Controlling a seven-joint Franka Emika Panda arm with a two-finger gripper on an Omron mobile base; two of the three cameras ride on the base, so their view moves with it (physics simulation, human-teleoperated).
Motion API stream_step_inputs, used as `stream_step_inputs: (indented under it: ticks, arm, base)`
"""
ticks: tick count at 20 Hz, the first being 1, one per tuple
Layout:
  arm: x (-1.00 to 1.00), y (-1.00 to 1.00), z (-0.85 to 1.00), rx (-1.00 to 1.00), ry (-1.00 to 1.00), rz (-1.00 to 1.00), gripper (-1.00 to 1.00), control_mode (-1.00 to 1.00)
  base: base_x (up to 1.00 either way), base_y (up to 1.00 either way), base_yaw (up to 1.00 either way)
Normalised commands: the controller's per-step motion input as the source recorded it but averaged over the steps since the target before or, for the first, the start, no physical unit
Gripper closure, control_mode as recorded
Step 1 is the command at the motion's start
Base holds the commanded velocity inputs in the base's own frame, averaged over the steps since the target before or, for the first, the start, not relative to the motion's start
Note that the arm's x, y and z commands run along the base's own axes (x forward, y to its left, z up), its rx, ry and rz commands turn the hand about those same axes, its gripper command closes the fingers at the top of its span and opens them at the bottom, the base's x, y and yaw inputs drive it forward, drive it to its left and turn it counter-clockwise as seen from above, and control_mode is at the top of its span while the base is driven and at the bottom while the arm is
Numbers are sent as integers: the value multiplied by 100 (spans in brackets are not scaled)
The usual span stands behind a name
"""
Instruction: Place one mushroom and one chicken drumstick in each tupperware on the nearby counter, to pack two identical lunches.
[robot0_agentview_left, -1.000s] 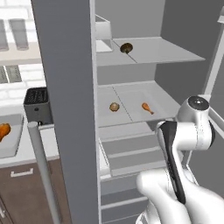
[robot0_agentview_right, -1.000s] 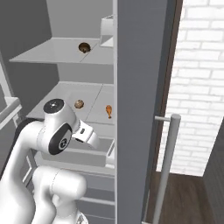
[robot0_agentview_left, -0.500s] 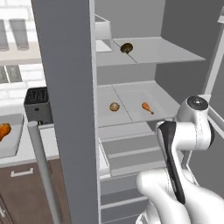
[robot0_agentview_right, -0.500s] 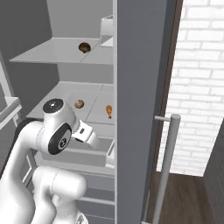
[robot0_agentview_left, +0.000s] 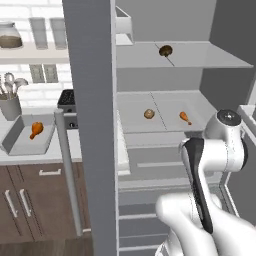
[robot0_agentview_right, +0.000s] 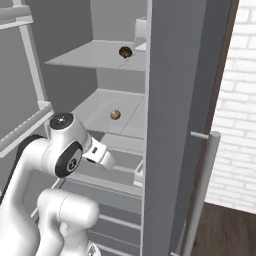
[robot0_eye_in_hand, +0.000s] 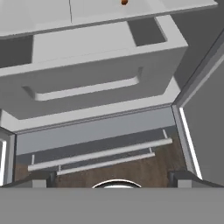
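Inside the open fridge, a brown mushroom (robot0_agentview_left: 149, 114) and a chicken drumstick (robot0_agentview_left: 185, 117) lie on the middle shelf, and another mushroom (robot0_agentview_left: 165, 50) sits on the shelf above. On the counter (robot0_agentview_left: 35, 156) to the left, one tupperware (robot0_agentview_left: 11, 136) holds a drumstick (robot0_agentview_left: 36, 130). My gripper (robot0_eye_in_hand: 113, 179) is open and empty, its fingertips (robot0_eye_in_hand: 43, 179) wide apart. It points down at the fridge's pulled-out drawer (robot0_eye_in_hand: 87, 74), below the middle shelf. The shelf drumstick (robot0_eye_in_hand: 124, 2) peeks in at the top edge of the hand view.
The fridge's open grey left door (robot0_agentview_left: 92, 125) stands between the counter and the shelves, and a door with a bar handle (robot0_agentview_right: 202, 190) is at the right. A black toaster (robot0_agentview_left: 67, 101), a utensil holder (robot0_agentview_left: 10, 102) and a wall shelf with jars (robot0_agentview_left: 30, 47) are behind the counter.
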Motion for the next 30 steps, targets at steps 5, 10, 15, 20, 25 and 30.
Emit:
stream_step_inputs:
  ticks: [5,10,15,20,25,30]
  arm:
    - [0,0,0,0,0,0,-100,100]
    - [-1,0,37,0,-18,9,-100,-100]
    - [41,22,94,0,-35,20,-100,-100]
    - [81,31,68,0,-10,6,-100,-100]
    - [84,28,-6,0,7,1,-100,-100]
    - [21,6,-40,0,6,1,-100,-100]
  base:
    - [100,0,0]
    - [51,0,2]
    - [0,0,0]
    - [0,0,0]
    - [0,0,0]
    - [0,0,0]
